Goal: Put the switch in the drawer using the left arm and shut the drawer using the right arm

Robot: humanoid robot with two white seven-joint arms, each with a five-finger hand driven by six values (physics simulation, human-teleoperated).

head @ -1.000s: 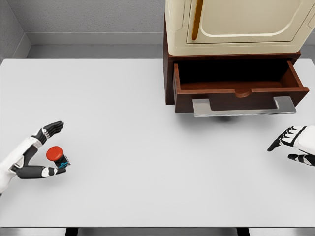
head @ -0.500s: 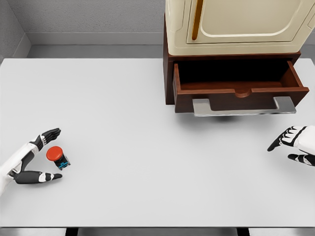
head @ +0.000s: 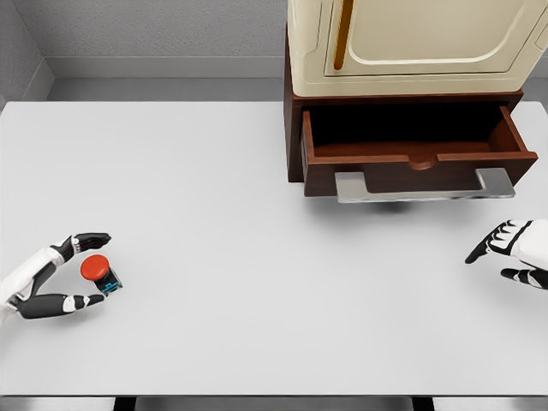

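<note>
1. We see a pale grey table [head: 214,171] running nearly edge to edge, a grey wall behind it.
2. At far left our left hand [head: 53,276] lies spread wide, its fingers around the red-topped switch [head: 99,273], which stands on the table; we cannot tell if they touch it.
3. Bare tabletop lies between the switch and the open wooden drawer [head: 415,154], set under a cream cabinet [head: 411,43].
4. Our right hand [head: 514,251] rests relaxed at the right edge, holding nothing.

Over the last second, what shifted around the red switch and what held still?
The left hand sank toward the table, its fingers closing in around the switch, not yet gripping it. The switch, open drawer and right hand stayed put.
</note>
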